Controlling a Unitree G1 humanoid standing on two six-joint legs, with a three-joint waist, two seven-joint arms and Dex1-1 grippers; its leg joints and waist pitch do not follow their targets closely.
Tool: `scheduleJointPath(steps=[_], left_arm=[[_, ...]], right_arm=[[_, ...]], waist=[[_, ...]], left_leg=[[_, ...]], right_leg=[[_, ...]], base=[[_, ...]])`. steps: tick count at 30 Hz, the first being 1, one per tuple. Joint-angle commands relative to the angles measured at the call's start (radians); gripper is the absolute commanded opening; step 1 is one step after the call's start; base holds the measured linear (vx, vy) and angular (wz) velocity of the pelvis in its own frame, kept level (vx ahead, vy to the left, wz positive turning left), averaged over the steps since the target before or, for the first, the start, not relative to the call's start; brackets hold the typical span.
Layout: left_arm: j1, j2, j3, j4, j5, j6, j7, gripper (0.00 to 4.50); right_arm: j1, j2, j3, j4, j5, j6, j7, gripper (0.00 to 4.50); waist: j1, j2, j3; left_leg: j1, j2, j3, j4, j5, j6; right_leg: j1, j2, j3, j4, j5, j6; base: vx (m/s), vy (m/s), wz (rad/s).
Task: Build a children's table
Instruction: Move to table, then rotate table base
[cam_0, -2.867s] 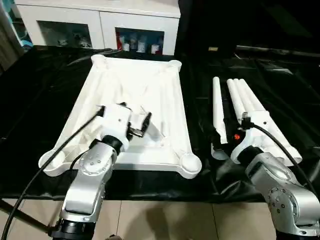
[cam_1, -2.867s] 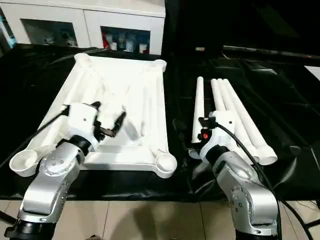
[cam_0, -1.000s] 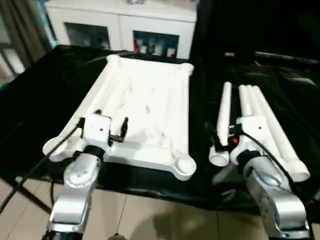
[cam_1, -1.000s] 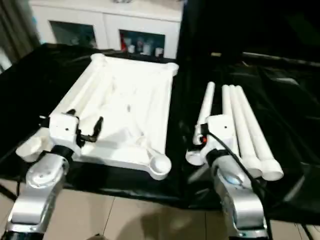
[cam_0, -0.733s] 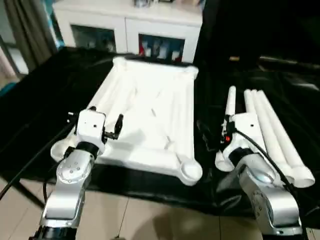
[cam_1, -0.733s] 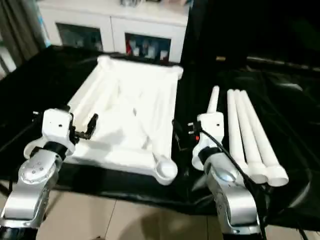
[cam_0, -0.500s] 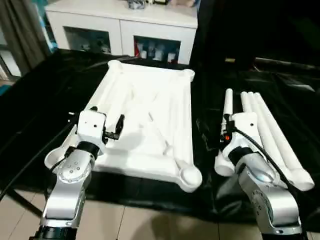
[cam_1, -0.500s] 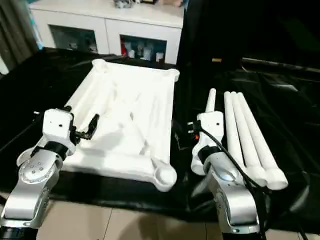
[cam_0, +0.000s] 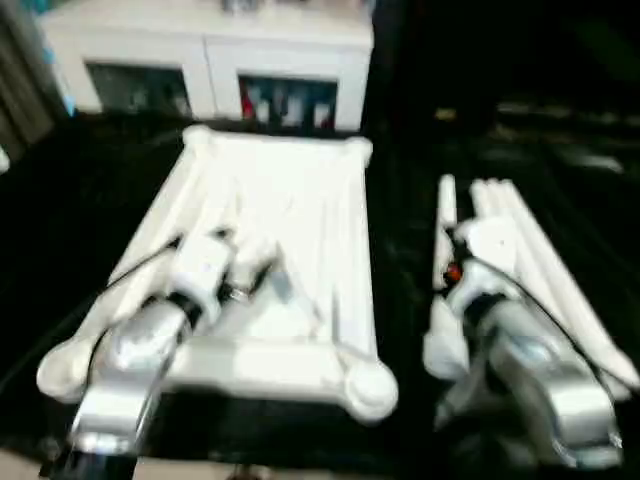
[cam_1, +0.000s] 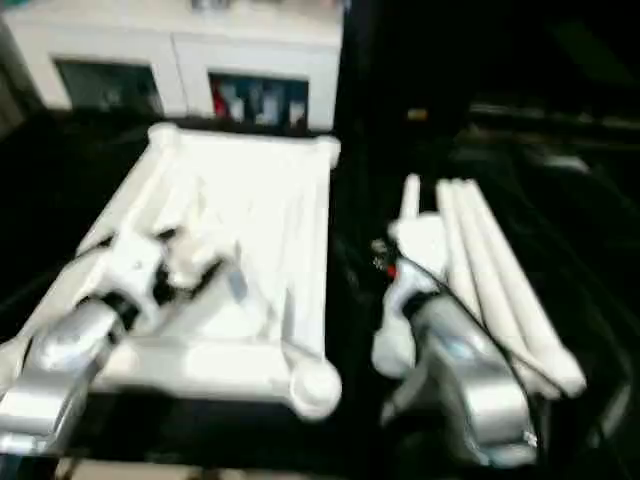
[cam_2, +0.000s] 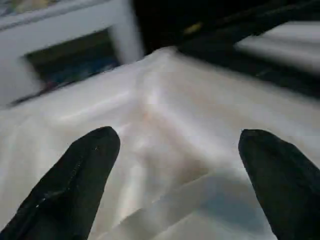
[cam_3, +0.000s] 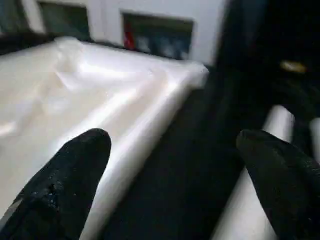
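Note:
The children's table lies in parts on the black-covered work table. Its white rimmed top (cam_0: 310, 200) lies underside up, with round sockets at the near corners (cam_0: 368, 385). Several long white legs (cam_0: 520, 250) lie side by side to its right. My left gripper (cam_2: 177, 137) is open and hovers over the ribbed underside of the top (cam_2: 165, 100), holding nothing. My right gripper (cam_3: 175, 137) is open over the black cloth between the top's right rim (cam_3: 150, 95) and the nearest leg (cam_3: 260, 200), also holding nothing.
The black cloth (cam_0: 60, 200) covers the work table on all sides of the parts. A white cabinet (cam_0: 200, 70) with glass doors stands behind the table. The table's front edge runs just below the top's near rim.
The whole picture has shifted, so the camera has moved. My left gripper has come further in over the top from its left rim. The right arm stays by the legs.

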Motion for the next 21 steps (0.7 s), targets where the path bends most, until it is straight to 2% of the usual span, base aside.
scheduleJointPath(steps=[1,2,3,4,5,6,7,8,9,10,12,13,14,15,16,18,19,21], left_arm=[[-0.017,0.029,-0.015,0.007,-0.018,0.002,-0.068,4.39],[-0.031,0.062,-0.029,0.015,-0.031,0.01,-0.131,4.39],[-0.039,0.09,-0.043,0.015,-0.046,0.019,-0.185,4.39],[-0.052,0.139,-0.068,0.013,-0.066,0.042,-0.271,4.39],[-0.052,0.139,-0.068,0.013,-0.066,0.042,-0.271,4.39],[-0.055,0.165,-0.083,0.008,-0.079,0.05,-0.329,4.39],[-0.061,0.187,-0.096,0.009,-0.084,0.052,-0.372,4.39],[-0.076,0.23,-0.122,0.013,-0.098,0.073,-0.465,4.39],[-0.076,0.23,-0.122,0.013,-0.098,0.073,-0.465,4.39],[-0.083,0.241,-0.13,0.017,-0.101,0.081,-0.491,4.24],[-0.089,0.261,-0.143,0.015,-0.109,0.107,-0.531,4.13],[-0.091,0.304,-0.171,-0.006,-0.124,0.153,-0.6,4.04],[-0.091,0.337,-0.192,-0.026,-0.144,0.186,-0.649,4.01],[-0.086,0.358,-0.203,-0.045,-0.158,0.209,-0.677,3.95],[-0.08,0.374,-0.211,-0.06,-0.165,0.225,-0.697,3.81],[-0.065,0.404,-0.229,-0.088,-0.162,0.251,-0.724,3.69],[-0.058,0.411,-0.238,-0.093,-0.151,0.254,-0.725,3.5],[-0.048,0.409,-0.249,-0.094,-0.123,0.25,-0.71,3.43]], right_arm=[[-0.017,-0.022,-0.008,-0.007,0.019,0.014,0.04,4.5],[-0.024,-0.054,-0.012,-0.004,0.041,0.021,0.087,4.5],[-0.028,-0.079,-0.015,-0.004,0.057,0.027,0.125,4.5],[-0.035,-0.128,-0.016,-0.006,0.082,0.035,0.201,4.5],[-0.035,-0.128,-0.016,-0.006,0.082,0.035,0.201,4.5],[-0.035,-0.159,-0.01,-0.01,0.09,0.033,0.246,4.5],[-0.036,-0.189,-0.003,-0.014,0.095,0.032,0.286,4.5],[-0.037,-0.252,0.011,-0.027,0.114,0.039,0.37,4.5],[-0.037,-0.252,0.011,-0.027,0.114,0.039,0.37,4.5],[-0.038,-0.27,0.015,-0.03,0.12,0.041,0.394,4.5],[-0.037,-0.3,0.023,-0.037,0.124,0.045,0.43,4.5],[-0.033,-0.354,0.038,-0.049,0.124,0.048,0.489,4.5],[-0.032,-0.397,0.051,-0.057,0.126,0.053,0.532,4.5],[-0.032,-0.413,0.056,-0.059,0.127,0.055,0.547,4.5],[-0.031,-0.425,0.06,-0.062,0.127,0.055,0.56,4.5],[-0.03,-0.445,0.068,-0.067,0.122,0.053,0.581,4.5],[-0.029,-0.454,0.075,-0.07,0.118,0.053,0.588,4.5],[-0.025,-0.46,0.086,-0.077,0.112,0.053,0.594,4.5]], waist=[[-0.008,0.007,-0.038],[-0.019,0.013,-0.036],[-0.023,0.011,-0.031],[-0.029,0.009,-0.029],[-0.031,0.006,-0.027],[-0.032,0.004,-0.027],[-0.032,0.008,-0.027],[-0.031,0.011,-0.03],[-0.028,0.01,-0.034],[-0.03,0.01,-0.033],[-0.031,0.007,-0.036],[-0.03,0.008,-0.037],[-0.029,0.017,-0.038],[-0.03,0.015,-0.039],[-0.031,0.02,-0.04],[-0.032,0.021,-0.041],[-0.032,0.02,-0.04],[-0.032,0.018,-0.041]], left_leg=[[0.008,0.022,0.021,-0.12,-0.051,-0.003],[0.023,0.029,0.023,-0.135,-0.182,-0.042],[0.026,0.03,0.024,-0.141,-0.239,-0.047],[0.03,0.038,0.028,-0.148,-0.321,-0.049],[0.025,0.039,0.031,-0.15,-0.317,-0.049],[0.022,0.04,0.035,-0.151,-0.299,-0.048],[0.022,0.042,0.036,-0.152,-0.292,-0.048],[0.025,0.046,0.04,-0.15,-0.275,-0.045],[0.024,0.048,0.043,-0.149,-0.248,-0.038],[0.023,0.049,0.049,-0.149,-0.235,-0.037],[0.021,0.049,0.052,-0.149,-0.208,-0.035],[0.021,0.051,0.051,-0.149,-0.199,-0.034],[0.025,0.052,0.052,-0.147,-0.194,-0.031],[0.02,0.052,0.052,-0.147,-0.174,-0.023],[0.023,0.052,0.054,-0.145,-0.16,-0.021],[0.022,0.054,0.057,-0.143,-0.144,-0.017],[0.022,0.055,0.057,-0.143,-0.14,-0.015],[0.024,0.056,0.06,-0.141,-0.135,-0.011]], right_leg=[[0.063,0.004,-0.009,-0.086,-0.122,-0.138],[0.055,0.002,-0.01,-0.1,-0.205,-0.15],[0.052,0.002,-0.007,-0.109,-0.242,-0.151],[0.047,-0.003,-0.002,-0.119,-0.329,-0.146],[0.047,-0.002,-0.002,-0.121,-0.338,-0.144],[0.046,-0.003,-0.001,-0.124,-0.357,-0.141],[0.044,-0.004,0.0,-0.124,-0.358,-0.142],[0.04,-0.004,0.003,-0.122,-0.338,-0.151],[0.044,-0.001,0.002,-0.119,-0.302,-0.161],[0.041,0.003,0.003,-0.118,-0.273,-0.173],[0.043,0.005,0.002,-0.114,-0.24,-0.191],[0.044,0.005,0.002,-0.112,-0.225,-0.196],[0.042,0.008,0.002,-0.108,-0.188,-0.209],[0.046,0.011,0.001,-0.102,-0.143,-0.221],[0.044,0.012,0.0,-0.1,-0.108,-0.239],[0.045,0.012,-0.002,-0.097,-0.073,-0.263],[0.046,0.013,-0.002,-0.098,-0.065,-0.266],[0.048,0.013,-0.002,-0.097,-0.056,-0.275]], base=[[-0.12,0.016,-0.07],[-0.093,-0.034,-0.06],[-0.078,-0.045,0.01],[-0.078,-0.045,0.01],[-0.085,-0.048,-0.05],[-0.057,-0.04,-0.07],[-0.057,-0.04,-0.07],[0.0,0.0,0.0],[0.0,0.0,0.0],[0.0,0.0,0.0],[0.0,0.0,0.0],[0.0,0.0,0.0],[0.0,0.0,0.0],[0.0,0.0,0.0],[0.0,0.0,0.0],[0.0,0.0,0.0],[0.0,0.0,0.0],[0.0,0.0,0.0]])
